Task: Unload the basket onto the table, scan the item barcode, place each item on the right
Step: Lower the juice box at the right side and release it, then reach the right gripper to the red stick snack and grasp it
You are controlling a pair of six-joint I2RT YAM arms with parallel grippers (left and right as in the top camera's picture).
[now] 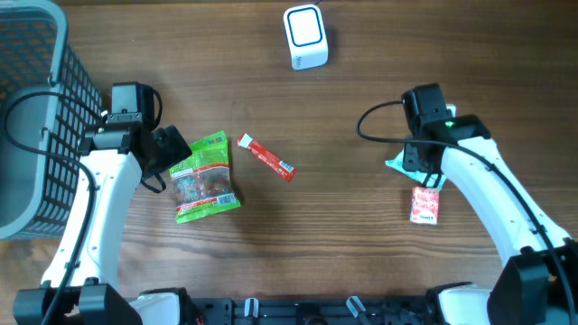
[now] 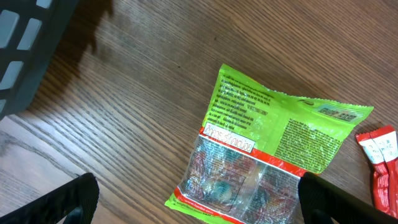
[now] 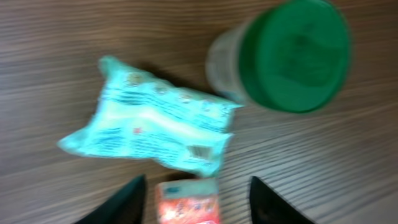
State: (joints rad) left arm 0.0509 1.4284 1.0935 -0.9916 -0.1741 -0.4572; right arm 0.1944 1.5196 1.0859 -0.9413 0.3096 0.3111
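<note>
Overhead: the scanner [image 1: 304, 36] stands at the far edge, well apart from the red packet [image 1: 424, 205], which lies by the right arm.

Left wrist: the left gripper [image 2: 198, 190] is spread wide above a green bag [image 2: 267, 155], holding nothing.

Right wrist, blurred: the right gripper [image 3: 198, 186] has its fingers apart, with the red packet [image 3: 186, 205] lying between them. A teal packet [image 3: 155, 124] and a jar [image 3: 292, 56] lie beyond.

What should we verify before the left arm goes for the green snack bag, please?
1. Left gripper open and empty: ok.
2. Green snack bag lying flat, apart from the red stick packet: ok.
3. Barcode on the bag facing up: ok.
4. White scanner unobstructed on the table: ok.
5. Right gripper open, holding nothing, over the small red packet: ok.
</note>
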